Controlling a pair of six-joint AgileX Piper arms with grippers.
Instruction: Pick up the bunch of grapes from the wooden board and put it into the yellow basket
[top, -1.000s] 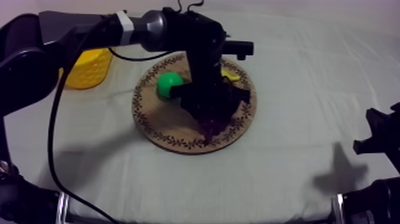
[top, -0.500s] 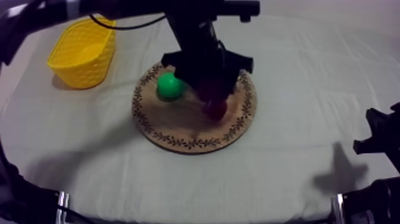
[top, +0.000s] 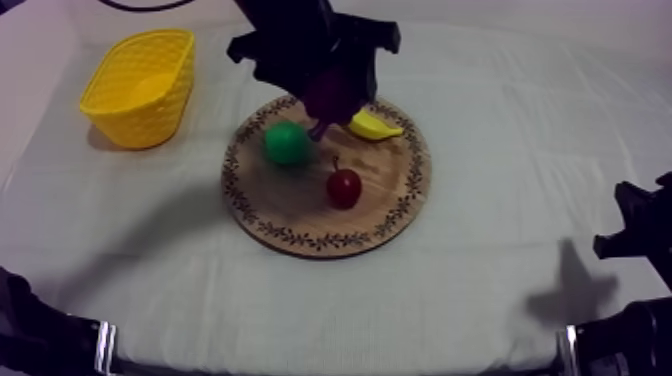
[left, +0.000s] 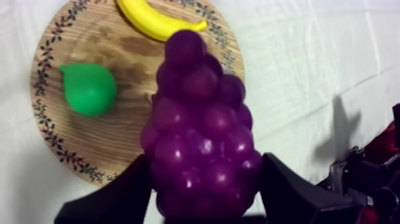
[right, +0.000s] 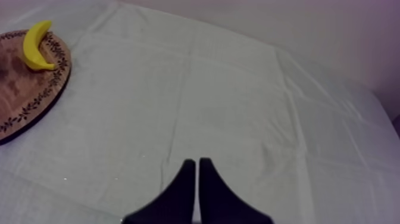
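My left gripper is shut on the purple bunch of grapes, which hangs in the air over the round wooden board. In the left wrist view the grapes sit between the black fingers, high above the board. The yellow basket stands at the far left of the table, apart from the board. My right gripper is shut on nothing, its fingers lying together as a narrow wedge over bare cloth, low at the right side.
On the board lie a green pear, a small red fruit and a banana. The right wrist view catches the banana and the board's rim. Open cloth lies between board and basket.
My left arm has lifted the grapes off the board. The banana and red fruit are uncovered. The right arm has not moved.
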